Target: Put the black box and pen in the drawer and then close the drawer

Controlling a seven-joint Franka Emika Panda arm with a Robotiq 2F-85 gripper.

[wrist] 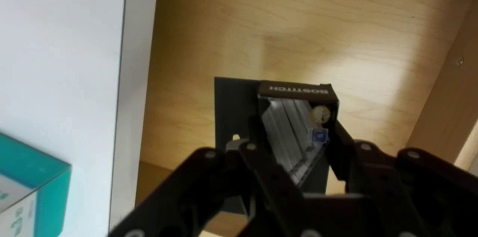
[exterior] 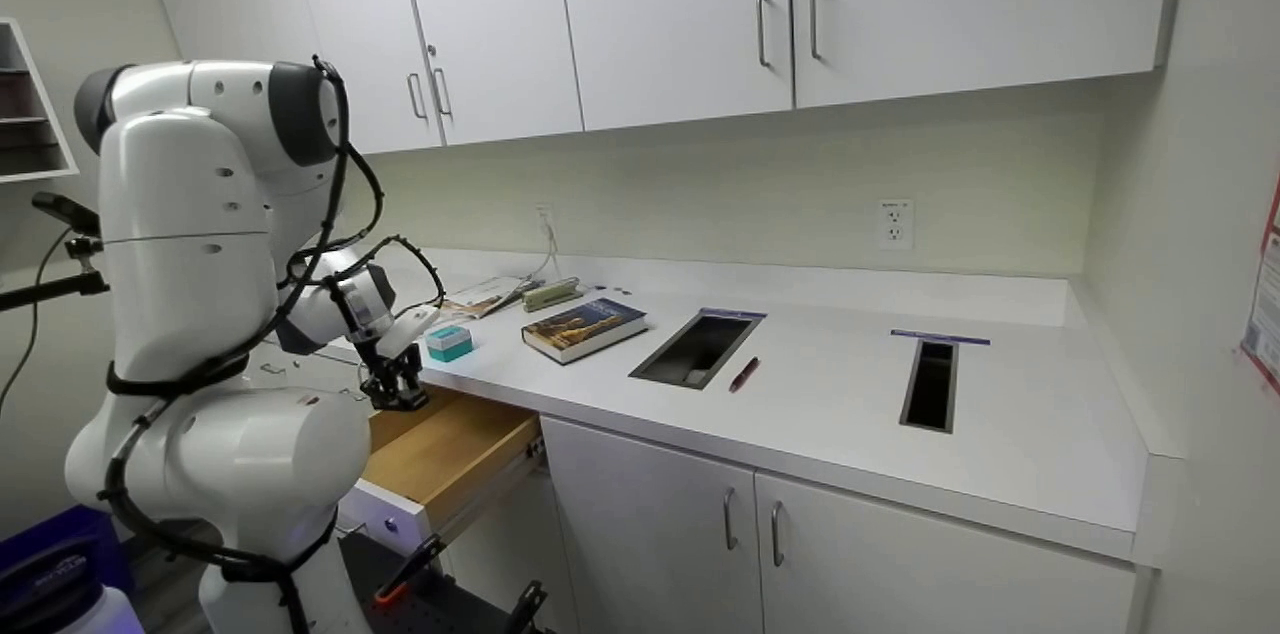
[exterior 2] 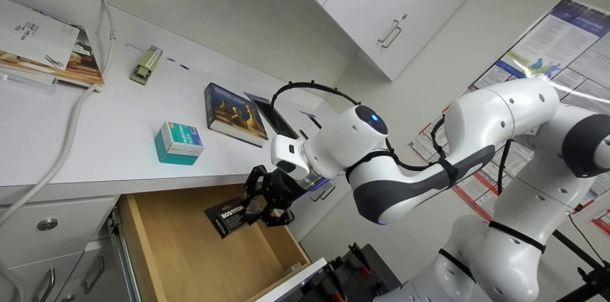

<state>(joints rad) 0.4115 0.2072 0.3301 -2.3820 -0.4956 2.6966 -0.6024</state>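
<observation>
- Black box, pinched in the claw over the pulled-out drawer, presumably for release inside.
- Pen lies on the counter, at the claw's 3 o'clock in an exterior view, probably awaiting its turn.

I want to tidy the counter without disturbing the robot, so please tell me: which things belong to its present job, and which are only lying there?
For the job:
drawer, open
black box, held in the gripper
pen, not yet in the drawer

Just lying about:
book
teal box
papers
green thing
</observation>
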